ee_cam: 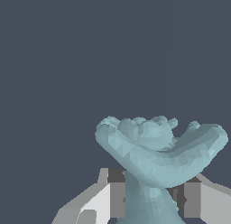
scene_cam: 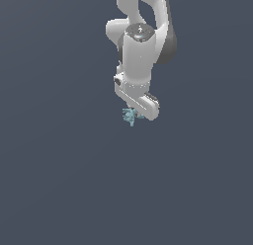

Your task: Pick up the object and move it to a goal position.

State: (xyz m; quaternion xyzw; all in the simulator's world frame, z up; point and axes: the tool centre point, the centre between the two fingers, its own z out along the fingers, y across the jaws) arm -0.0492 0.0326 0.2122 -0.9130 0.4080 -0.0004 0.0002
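The object (scene_cam: 130, 115) is a tiny pale teal spiky shape just under the white arm's hand in the exterior view. In the wrist view the object (ee_cam: 155, 151) fills the lower middle, with a stem running down between the two grey fingers (ee_cam: 116, 199). My gripper (scene_cam: 134, 114) is shut on the object, and its fingertips are mostly hidden behind the hand in the exterior view. In the wrist view the gripper (ee_cam: 151, 200) clamps the stem from both sides.
A plain dark grey-blue surface (scene_cam: 59, 180) fills both views. The white arm (scene_cam: 141, 36) comes down from the top middle of the exterior view. Nothing else shows.
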